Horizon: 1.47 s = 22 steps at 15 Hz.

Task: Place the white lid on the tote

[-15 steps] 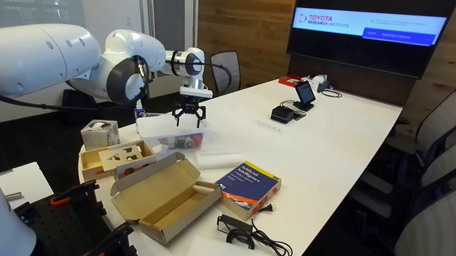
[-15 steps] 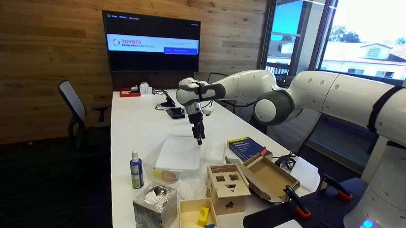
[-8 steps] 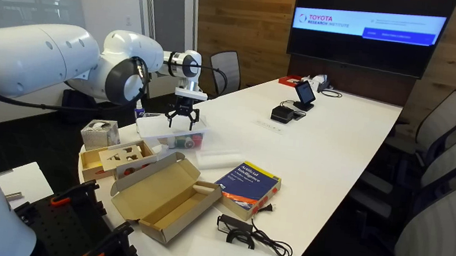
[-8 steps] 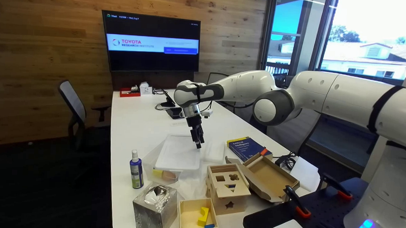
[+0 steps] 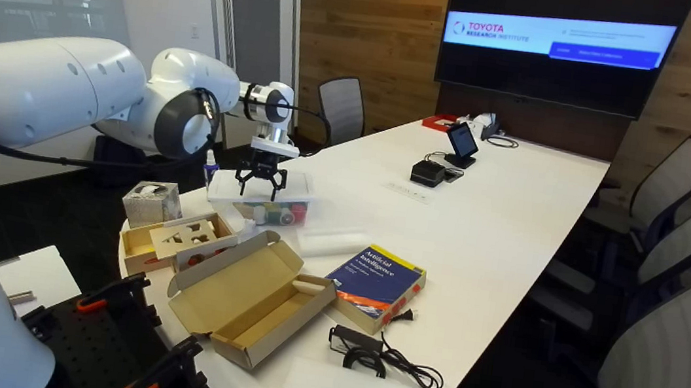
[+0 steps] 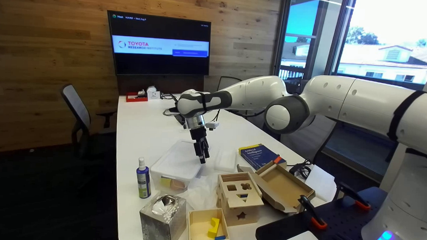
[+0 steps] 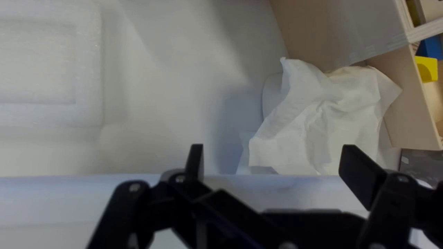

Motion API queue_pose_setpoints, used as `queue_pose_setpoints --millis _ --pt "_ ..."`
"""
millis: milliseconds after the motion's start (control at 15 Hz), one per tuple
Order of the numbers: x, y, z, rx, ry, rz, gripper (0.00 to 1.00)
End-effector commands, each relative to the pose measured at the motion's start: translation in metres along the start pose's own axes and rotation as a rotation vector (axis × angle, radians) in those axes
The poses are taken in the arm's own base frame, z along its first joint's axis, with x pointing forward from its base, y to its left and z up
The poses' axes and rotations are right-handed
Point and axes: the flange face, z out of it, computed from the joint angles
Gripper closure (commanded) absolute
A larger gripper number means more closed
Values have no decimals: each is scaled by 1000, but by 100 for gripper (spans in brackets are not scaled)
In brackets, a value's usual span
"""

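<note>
While the blk pincer (image 5: 257, 194) gapes wide, flat rect. whitish lid (image 6: 178, 159) sits atop clear plas. tote (image 6: 158, 180).

The white lid (image 6: 176, 157), rectangular with rounded corners, lies flat across the top of the tote (image 6: 157, 180), left of frame centre in both exterior views. The tote stands upright; coloured patches show through its clear walls.
</note>
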Motion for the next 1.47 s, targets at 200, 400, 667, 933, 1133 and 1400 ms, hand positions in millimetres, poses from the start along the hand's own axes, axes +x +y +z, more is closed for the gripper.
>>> queue_pose_setpoints --millis 200,400,667,933,1133,1400 --pt "21 -22 -5 6 67 -9 0" --pt "25 -28 -6 -1 70 -18 0" --pt "27 -36 -21 -21 71 -5 0" --pt "27 -55 -58 -76 89 -2 0" --pt "38 -68 -66 -87 122 -91 0" --pt "79 -110 -27 -109 145 -219 0"
